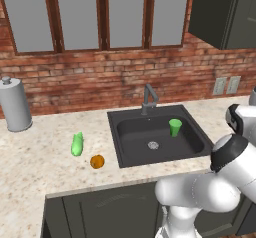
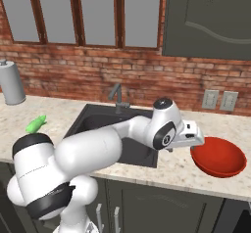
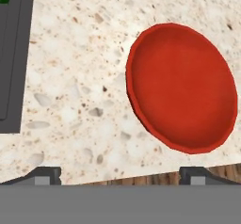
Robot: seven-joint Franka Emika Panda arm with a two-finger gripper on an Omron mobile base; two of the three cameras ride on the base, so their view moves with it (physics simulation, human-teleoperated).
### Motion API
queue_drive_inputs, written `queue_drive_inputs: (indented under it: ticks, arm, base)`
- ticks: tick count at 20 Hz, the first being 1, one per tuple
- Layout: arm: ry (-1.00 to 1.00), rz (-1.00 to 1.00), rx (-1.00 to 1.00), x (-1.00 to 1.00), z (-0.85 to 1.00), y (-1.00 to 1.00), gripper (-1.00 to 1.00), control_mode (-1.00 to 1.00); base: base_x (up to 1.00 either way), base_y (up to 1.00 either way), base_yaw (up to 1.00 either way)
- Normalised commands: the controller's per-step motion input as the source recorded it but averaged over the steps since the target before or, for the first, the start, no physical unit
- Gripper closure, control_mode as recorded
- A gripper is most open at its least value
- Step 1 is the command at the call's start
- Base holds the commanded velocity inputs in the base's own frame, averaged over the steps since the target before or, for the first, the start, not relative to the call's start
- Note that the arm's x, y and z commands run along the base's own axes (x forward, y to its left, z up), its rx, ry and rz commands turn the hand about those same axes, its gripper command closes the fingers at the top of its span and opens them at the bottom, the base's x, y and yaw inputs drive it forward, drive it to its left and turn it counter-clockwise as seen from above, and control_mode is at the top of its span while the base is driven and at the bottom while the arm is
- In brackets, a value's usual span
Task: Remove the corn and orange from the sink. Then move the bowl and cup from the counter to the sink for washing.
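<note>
**One item left: red bowl still on counter**

Three of four moves look done. Left to right: the small bright green oblong corn cob (image 1: 77, 144) lies on the speckled beige stone counter (image 1: 35, 157), with the small round orange (image 1: 97, 161) just beside it, both out of the basin. The dark charcoal rectangular sink (image 1: 131, 152) holds the small green tapered cup (image 1: 175, 127), upright, near the round silver drain (image 1: 153, 145). To the right of the sink, the wide shallow red round bowl (image 2: 218, 156) sits on the counter.

Step in hand, as I judge it: fetching the bowl. The gripper (image 3: 120, 173) hovers above the counter between sink and bowl, jaws spread wide, nothing held. Next move calls for shifting over the bowl's near rim, descending, pinching the rim, then carrying it to the sink.
</note>
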Motion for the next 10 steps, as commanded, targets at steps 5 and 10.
queue_drive_inputs:
  ticks: [5,10]
  arm:
    - [0.05,0.03,0.00,0.00,-0.10,-0.14,-1.00,-1.00]
    - [0.04,0.03,0.00,0.00,-0.10,-0.14,-1.00,-1.00]
  base:
    - [0.00,0.00,0.00]
    - [0.00,0.00,0.00]
